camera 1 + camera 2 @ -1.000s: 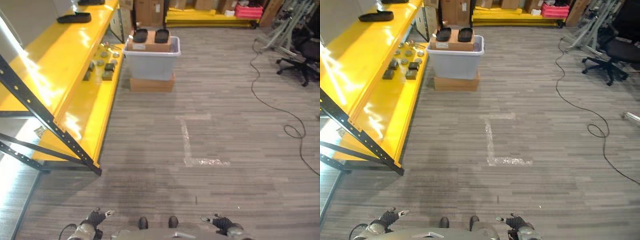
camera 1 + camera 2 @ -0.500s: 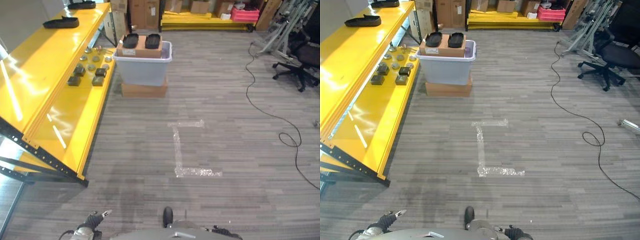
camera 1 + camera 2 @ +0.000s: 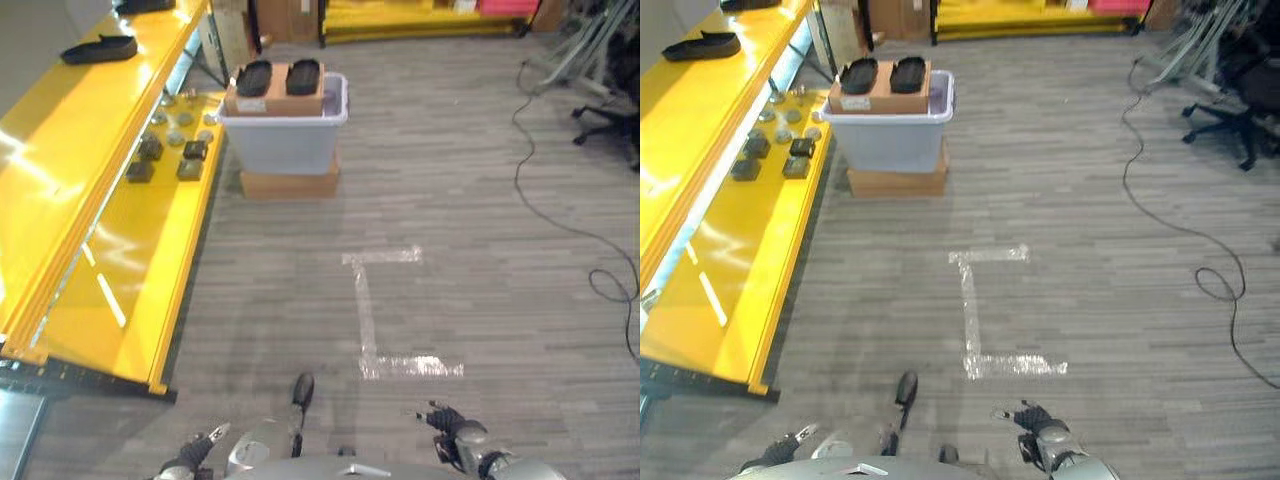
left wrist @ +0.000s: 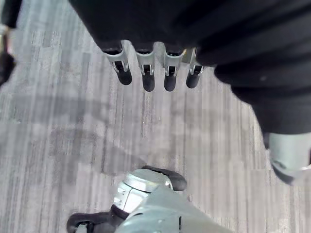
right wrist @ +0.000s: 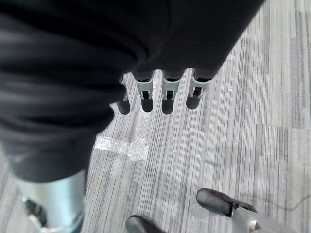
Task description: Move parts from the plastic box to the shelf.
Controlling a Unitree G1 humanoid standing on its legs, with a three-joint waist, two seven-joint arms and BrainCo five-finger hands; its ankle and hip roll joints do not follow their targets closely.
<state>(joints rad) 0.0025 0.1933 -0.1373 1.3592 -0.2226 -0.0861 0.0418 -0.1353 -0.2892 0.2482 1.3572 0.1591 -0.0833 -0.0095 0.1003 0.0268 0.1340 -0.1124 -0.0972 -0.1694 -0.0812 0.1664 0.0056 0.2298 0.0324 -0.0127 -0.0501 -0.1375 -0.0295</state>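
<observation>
Distance was your concern: in the left eye view the plastic box sat far ahead of both hands, slightly nearer your left hand, beside the shelf; the camera had swung since earlier. In the wrist views, left hand and right hand hung relaxed, empty.

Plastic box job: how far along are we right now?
Several small parts already sit on the yellow shelf. Nothing is in hand: the left hand and right hand hang open over the floor, well short of the plastic box. Still to do: reach the box, where two dark parts lie on a cardboard box.
</observation>
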